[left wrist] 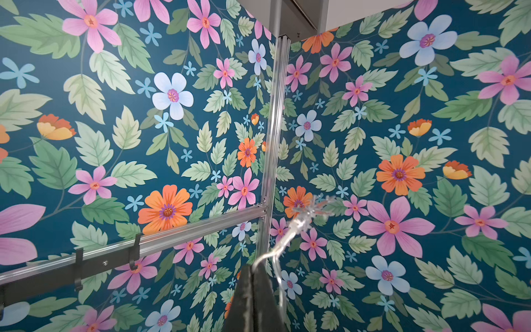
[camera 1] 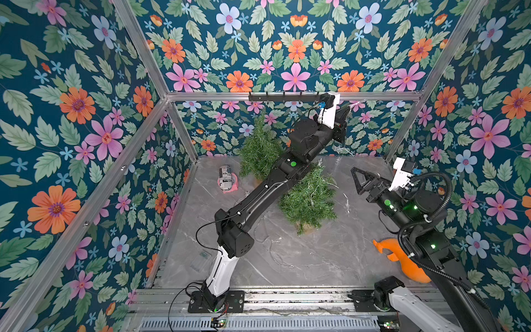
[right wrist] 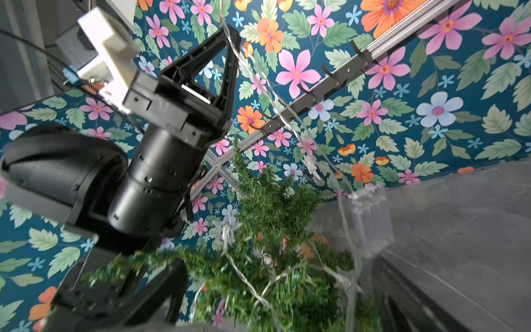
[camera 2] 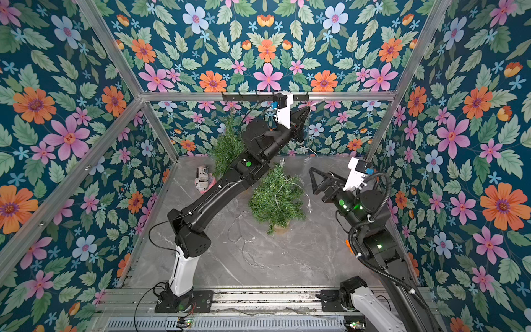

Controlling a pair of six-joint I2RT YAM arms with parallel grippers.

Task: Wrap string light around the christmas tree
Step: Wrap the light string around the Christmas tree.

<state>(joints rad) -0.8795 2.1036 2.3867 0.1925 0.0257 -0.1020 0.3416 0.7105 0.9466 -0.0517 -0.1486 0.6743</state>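
Note:
A small green christmas tree (camera 1: 309,198) (camera 2: 277,201) stands mid-table, with the pale string light (camera 1: 314,188) draped over it. More of the wire lies in loose loops on the table (camera 1: 270,241). My left gripper (camera 1: 348,108) (camera 2: 308,109) is raised high near the back wall, shut on the string light. In the left wrist view the wire (left wrist: 275,247) leaves the closed jaws and ends in a clear star (left wrist: 311,207). In the right wrist view the wire (right wrist: 275,106) hangs from the left gripper (right wrist: 231,34) down to the tree (right wrist: 287,287). My right gripper (camera 1: 357,178) (camera 2: 314,178) is open and empty, right of the tree.
A second green tree (camera 1: 260,146) stands at the back. A can on a pink holder (camera 1: 227,178) lies back left. An orange object (camera 1: 402,258) sits by the right arm's base. A black hook rail (camera 1: 284,97) runs along the back frame. A clear box (camera 1: 201,260) lies front left.

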